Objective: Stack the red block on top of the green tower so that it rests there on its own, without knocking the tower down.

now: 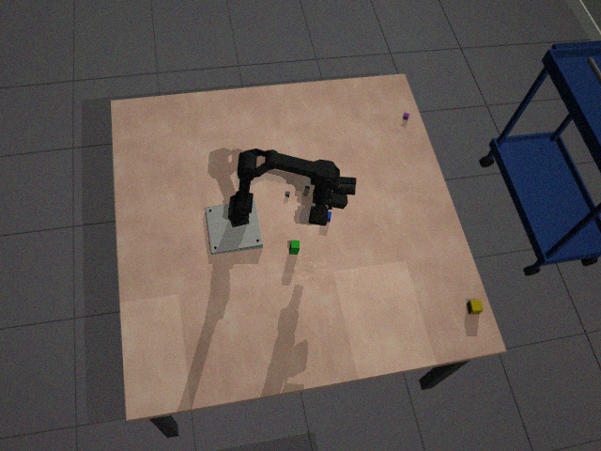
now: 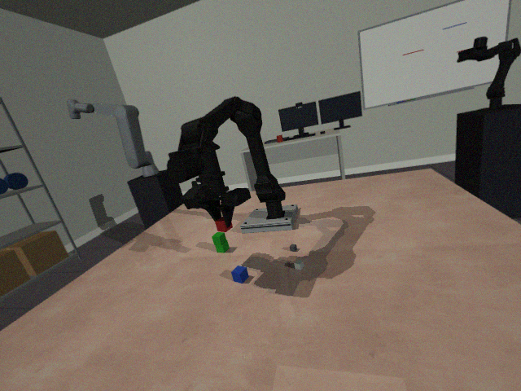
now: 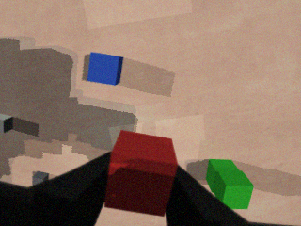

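The top view looks steeply down from high and far, taking in my whole table (image 1: 160, 310). The exterior view sits low near the table's edge, facing my arm against the room's walls. My wrist view peers close along my fingers. All three share the green tower (image 1: 294, 246).

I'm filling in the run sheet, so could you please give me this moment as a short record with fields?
gripper: shut on the red block, gripper raised off the table
red block position: in the air, not yet over the tower
green tower: upright, untouched, apart from the block
blue block: on the table, clear of the gripper
other items: yellow block and purple block near the table edges
stacking: not yet done
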Controlling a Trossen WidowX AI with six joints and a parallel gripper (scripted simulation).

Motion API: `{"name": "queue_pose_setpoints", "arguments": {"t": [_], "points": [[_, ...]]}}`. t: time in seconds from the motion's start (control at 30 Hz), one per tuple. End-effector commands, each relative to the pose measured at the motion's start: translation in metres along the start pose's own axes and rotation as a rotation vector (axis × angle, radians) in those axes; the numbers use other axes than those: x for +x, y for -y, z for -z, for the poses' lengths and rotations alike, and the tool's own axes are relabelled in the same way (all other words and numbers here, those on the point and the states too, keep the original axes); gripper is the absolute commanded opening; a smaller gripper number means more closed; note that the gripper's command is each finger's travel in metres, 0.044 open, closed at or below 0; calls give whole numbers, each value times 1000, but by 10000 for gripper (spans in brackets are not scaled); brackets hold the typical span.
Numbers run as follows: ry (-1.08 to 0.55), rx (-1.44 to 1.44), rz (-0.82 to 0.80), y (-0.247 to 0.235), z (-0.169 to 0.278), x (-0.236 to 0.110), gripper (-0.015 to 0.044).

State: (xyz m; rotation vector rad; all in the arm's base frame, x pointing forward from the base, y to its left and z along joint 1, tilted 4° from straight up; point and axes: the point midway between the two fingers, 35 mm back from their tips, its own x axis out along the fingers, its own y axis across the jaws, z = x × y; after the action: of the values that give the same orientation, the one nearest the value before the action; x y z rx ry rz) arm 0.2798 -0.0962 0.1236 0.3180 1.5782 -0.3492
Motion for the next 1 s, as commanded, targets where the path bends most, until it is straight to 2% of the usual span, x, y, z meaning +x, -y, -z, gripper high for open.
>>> {"name": "queue_pose_setpoints", "arguments": {"t": [0.0, 0.63, 0.8, 0.97], "points": [[-5, -5, 8, 23, 9, 0, 0], [-13, -5, 19, 106, 61, 2, 0], [-13, -5, 19, 108, 64, 3, 0], [-13, -5, 19, 109, 64, 23, 0]]}}
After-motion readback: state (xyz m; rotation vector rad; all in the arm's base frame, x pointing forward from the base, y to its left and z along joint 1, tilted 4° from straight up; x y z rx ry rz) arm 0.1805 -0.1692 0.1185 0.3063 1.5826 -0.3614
